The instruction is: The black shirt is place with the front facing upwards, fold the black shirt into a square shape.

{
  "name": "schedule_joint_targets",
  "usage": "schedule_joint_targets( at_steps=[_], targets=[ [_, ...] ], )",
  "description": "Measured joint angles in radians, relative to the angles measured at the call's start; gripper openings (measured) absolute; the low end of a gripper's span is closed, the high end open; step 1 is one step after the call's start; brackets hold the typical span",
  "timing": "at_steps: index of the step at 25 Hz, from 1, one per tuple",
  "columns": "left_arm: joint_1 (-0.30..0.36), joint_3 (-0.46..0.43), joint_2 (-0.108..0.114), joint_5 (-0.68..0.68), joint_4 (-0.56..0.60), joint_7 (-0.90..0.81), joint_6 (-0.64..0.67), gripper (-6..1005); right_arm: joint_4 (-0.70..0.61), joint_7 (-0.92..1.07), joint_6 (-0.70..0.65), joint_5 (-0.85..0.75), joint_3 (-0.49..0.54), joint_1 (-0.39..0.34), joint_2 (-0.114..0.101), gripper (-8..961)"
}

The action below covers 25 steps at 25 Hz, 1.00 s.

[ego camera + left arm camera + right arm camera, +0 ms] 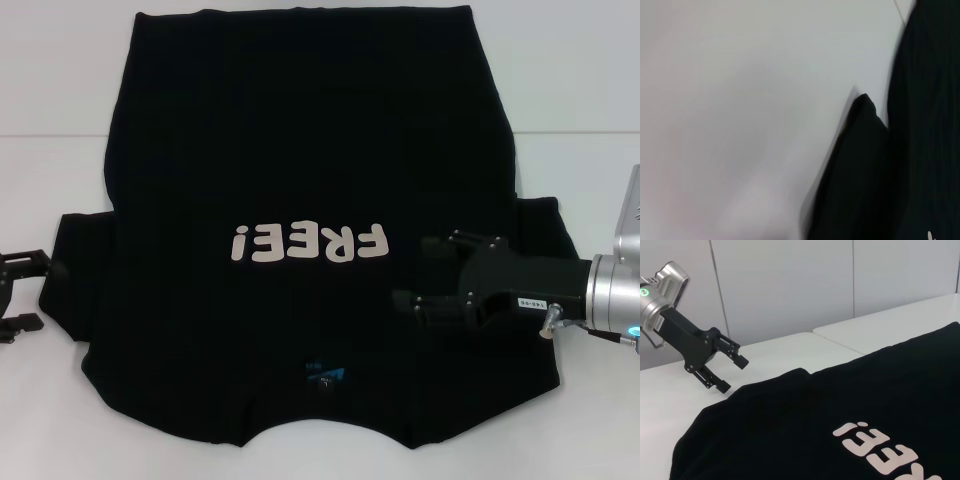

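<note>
The black shirt (300, 150) lies flat and face up on the white table (60, 420), collar and blue neck tag (325, 372) towards me, hem at the far side. Its pale "FREE!" lettering (310, 243) reads upside down. My right gripper (412, 272) is open over the shirt's right chest, just inside the right sleeve (540, 225), holding nothing. My left gripper (40, 290) is open at the table's left, beside the left sleeve (85, 270) and off the fabric. The right wrist view shows the shirt (840, 405) and the left gripper (732, 372) standing open above the table near the sleeve.
White table surface surrounds the shirt on the left, right and front (600, 420). A seam between table tops runs across the far part (815, 332). A pale wall (790, 280) stands behind. The left wrist view shows only table and the shirt's sleeve and part of its body.
</note>
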Motion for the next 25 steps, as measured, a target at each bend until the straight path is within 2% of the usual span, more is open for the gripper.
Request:
schedule_joint_targets(
  at_steps=[25],
  targets=[
    [-0.005, 0.000, -0.024, -0.008, -0.012, 0.027, -0.030, 824, 0.003, -0.001, 0.005, 0.000, 0.000, 0.002, 0.000, 940]
  ],
)
